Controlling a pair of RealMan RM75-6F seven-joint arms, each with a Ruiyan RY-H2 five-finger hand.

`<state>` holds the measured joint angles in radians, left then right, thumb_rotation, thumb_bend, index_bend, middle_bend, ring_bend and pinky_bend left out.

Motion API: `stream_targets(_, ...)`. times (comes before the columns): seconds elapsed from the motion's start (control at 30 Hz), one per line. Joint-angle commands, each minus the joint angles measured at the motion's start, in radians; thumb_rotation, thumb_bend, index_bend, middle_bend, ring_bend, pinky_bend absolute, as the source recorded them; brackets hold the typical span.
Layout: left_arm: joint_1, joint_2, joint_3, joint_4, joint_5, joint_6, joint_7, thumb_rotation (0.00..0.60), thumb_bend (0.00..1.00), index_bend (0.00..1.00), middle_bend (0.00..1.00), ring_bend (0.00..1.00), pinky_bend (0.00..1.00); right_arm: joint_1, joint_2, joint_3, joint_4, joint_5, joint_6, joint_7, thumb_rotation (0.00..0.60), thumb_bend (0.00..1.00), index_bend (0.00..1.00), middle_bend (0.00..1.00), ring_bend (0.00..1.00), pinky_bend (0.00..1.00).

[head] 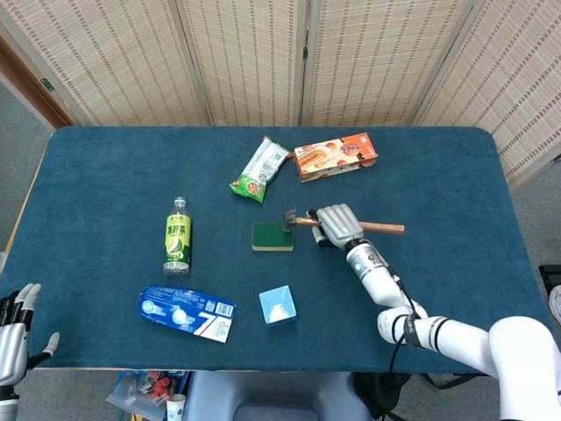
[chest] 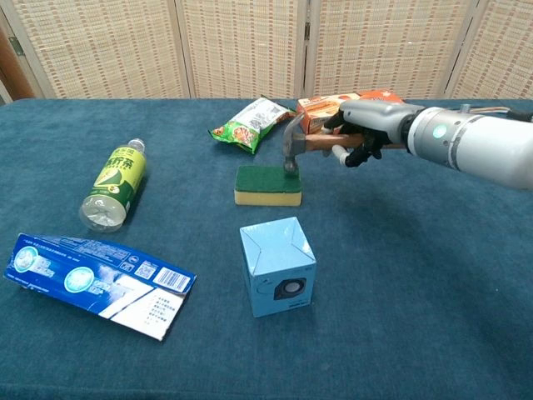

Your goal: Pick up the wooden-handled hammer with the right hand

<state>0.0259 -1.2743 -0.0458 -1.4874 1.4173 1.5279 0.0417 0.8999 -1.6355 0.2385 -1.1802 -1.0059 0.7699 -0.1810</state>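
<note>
The wooden-handled hammer [head: 382,227] hangs level above the table, its metal head [chest: 291,147] just over the green sponge [chest: 267,184]. My right hand [chest: 364,129] grips the handle near the head; the same hand [head: 337,225] appears in the head view, with the handle's free end sticking out to the right. My left hand [head: 15,335] rests off the table's near left corner, fingers spread and holding nothing.
A green bottle [head: 177,234] lies at the left, a blue-and-white packet [chest: 96,283] near the front left, a pale blue box [chest: 278,265] in front of the sponge. A green snack bag [head: 260,168] and an orange box [head: 335,154] lie behind.
</note>
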Motion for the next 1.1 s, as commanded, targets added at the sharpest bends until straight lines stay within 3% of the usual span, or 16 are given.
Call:
stream_targets(0.03,-0.001,0.000,0.001,-0.001,0.001,-0.001,0.001,0.600,0.31,0.00,0.00,0.00,0.00,-0.029,0.036,0.012,-0.015,-0.021,0.032,0.037,0.600,0.79,0.62,0.80,0.64,0.65)
stream_targets(0.23,-0.009,-0.003,-0.001,-0.011,0.011,-0.004,0.014,0.600,0.30,0.00,0.00,0.00,0.00,-0.068,0.077,-0.002,-0.012,-0.005,0.034,0.049,0.600,0.78,0.62,0.79,0.64,0.65)
stream_targets(0.43,-0.015,0.001,-0.001,-0.027,0.016,-0.005,0.033,0.600,0.31,0.00,0.00,0.00,0.00,-0.081,0.065,-0.011,0.034,0.020,0.001,0.062,0.600,0.66,0.59,0.67,0.55,0.58)
stream_targets(0.53,-0.014,0.003,0.000,-0.034,0.014,-0.003,0.040,0.600,0.31,0.00,0.00,0.00,0.00,-0.079,0.051,-0.009,0.066,0.023,-0.024,0.084,0.600,0.54,0.41,0.52,0.41,0.49)
stream_targets(0.67,-0.012,0.006,0.000,-0.040,0.010,-0.002,0.047,0.600,0.31,0.00,0.00,0.00,0.00,-0.082,0.050,0.000,0.080,0.010,-0.052,0.139,0.600,0.37,0.08,0.27,0.18,0.32)
stream_targets(0.73,-0.011,0.009,0.000,-0.044,0.009,-0.001,0.050,0.600,0.31,0.00,0.00,0.00,0.00,-0.090,0.057,0.004,0.078,-0.018,-0.039,0.169,0.600,0.31,0.01,0.19,0.12,0.27)
stream_targets(0.83,-0.014,0.012,-0.002,-0.049,0.012,0.000,0.053,0.600,0.31,0.00,0.00,0.00,0.00,-0.110,0.076,0.008,0.062,-0.060,0.002,0.209,0.600,0.27,0.00,0.12,0.08,0.22)
stream_targets(1.1,-0.030,0.030,-0.012,-0.061,0.021,-0.005,0.057,0.600,0.31,0.00,0.00,0.00,0.00,-0.233,0.239,-0.010,-0.100,-0.124,0.157,0.239,0.600,0.27,0.00,0.14,0.07,0.22)
